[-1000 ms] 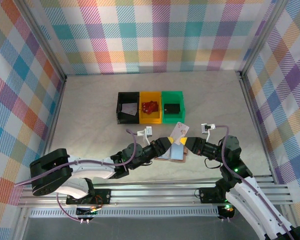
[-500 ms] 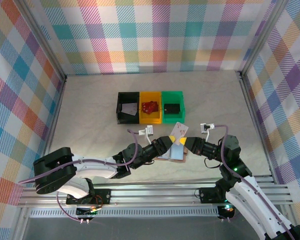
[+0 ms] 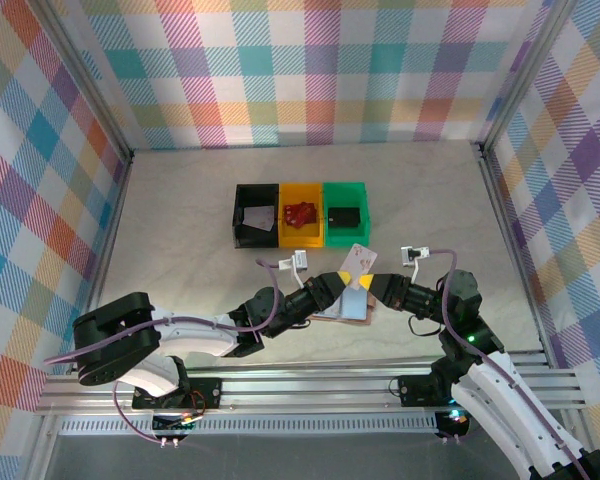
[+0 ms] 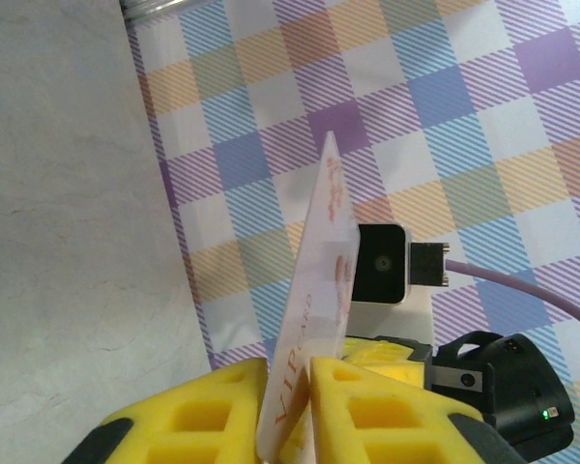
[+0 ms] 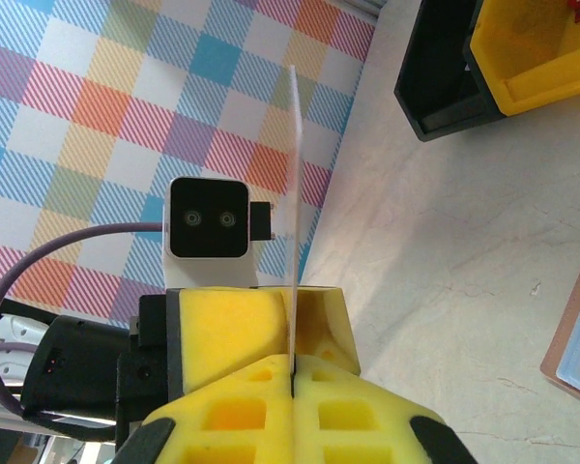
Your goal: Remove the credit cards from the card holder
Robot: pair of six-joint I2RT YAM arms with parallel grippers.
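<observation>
Only the right arm has hold of the credit card point(image 3: 358, 260): right gripper is clamped on its lower part and left gripper is still closing around it, so it stands upright between them, well above the card holder point(image 3: 352, 306) lying on the table point(image 3: 180, 220).

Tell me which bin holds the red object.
The yellow bin, the middle one, holds the red object; the black bin and green bin beside it hold nothing red.

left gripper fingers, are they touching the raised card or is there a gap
There is still a gap. The left wrist view shows the credit card standing between both yellow fingers of the left gripper, which are still closing on it.
</observation>
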